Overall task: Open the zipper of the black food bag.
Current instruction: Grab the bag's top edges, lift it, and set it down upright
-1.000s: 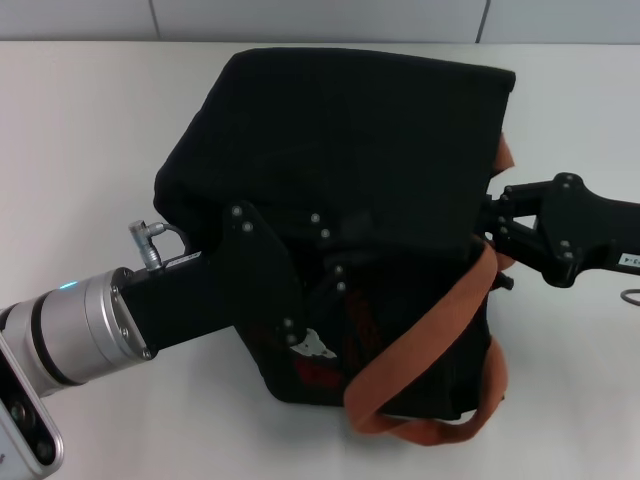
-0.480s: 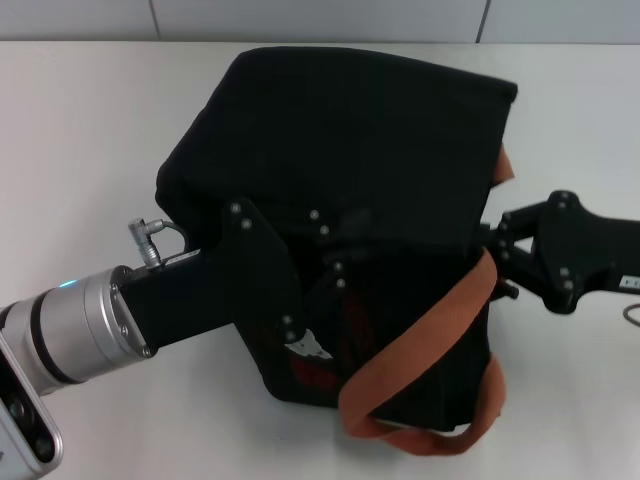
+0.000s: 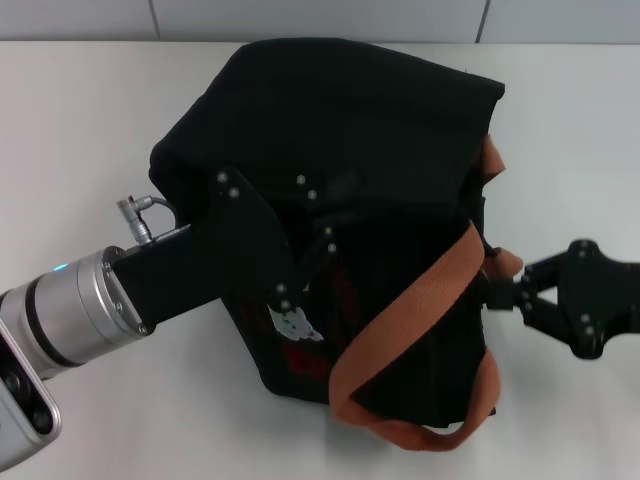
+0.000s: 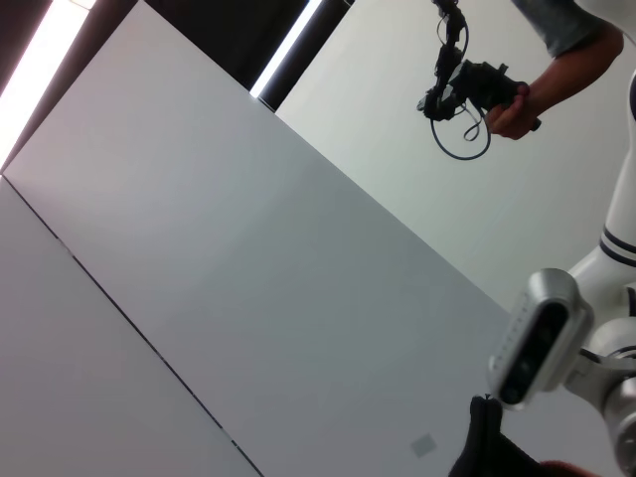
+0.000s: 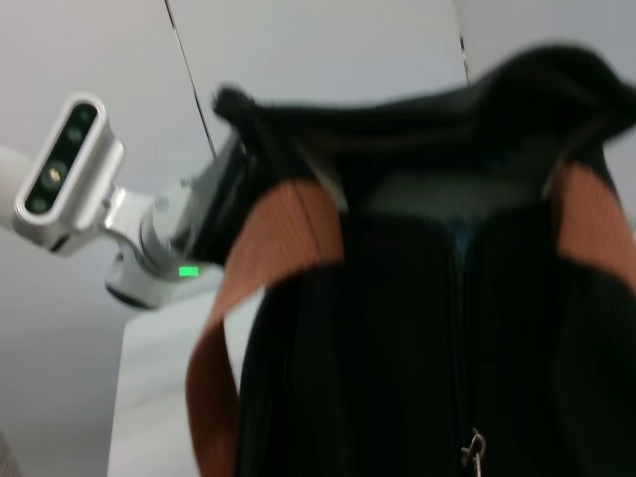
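Observation:
The black food bag (image 3: 340, 130) stands tilted in the middle of the white table, its orange-brown handles (image 3: 420, 300) hanging toward me. My left gripper (image 3: 318, 225) presses into the bag's near-left side and is shut on its fabric. My right gripper (image 3: 495, 292) is at the bag's right end, tips closed at the edge. In the right wrist view the zipper (image 5: 463, 338) runs down the bag's right end, and its silvery pull tab (image 5: 473, 449) sits right at the gripper. The left wrist view shows only a black corner of the bag (image 4: 497, 452).
The white table (image 3: 80, 120) meets a grey tiled wall at the back. The left arm's silver wrist (image 3: 70, 310) lies over the table's near left. A person holding a device (image 4: 477, 84) stands beyond the table.
My right gripper has pulled toward me along the bag's right end. The bag and its handles shifted with it, and the left gripper moved slightly left and away with the bag.

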